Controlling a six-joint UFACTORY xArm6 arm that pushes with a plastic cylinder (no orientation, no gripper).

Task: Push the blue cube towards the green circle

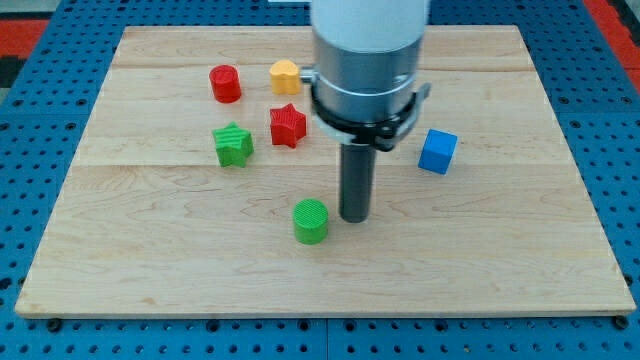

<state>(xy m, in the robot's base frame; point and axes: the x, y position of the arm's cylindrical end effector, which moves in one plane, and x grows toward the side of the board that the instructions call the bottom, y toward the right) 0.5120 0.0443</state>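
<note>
The blue cube (437, 151) sits on the wooden board at the view's right of centre. The green circle (311, 221), a short green cylinder, stands below centre. My tip (354, 217) rests on the board just to the right of the green circle, a small gap apart from it. The blue cube lies up and to the right of my tip, well apart from it. The arm's grey and white body hangs over the top middle of the view.
A red cylinder (225, 84), a yellow block (285, 76), a red star (287, 125) and a green star-like block (233, 145) stand in the upper left. The wooden board (150, 260) lies on a blue perforated table.
</note>
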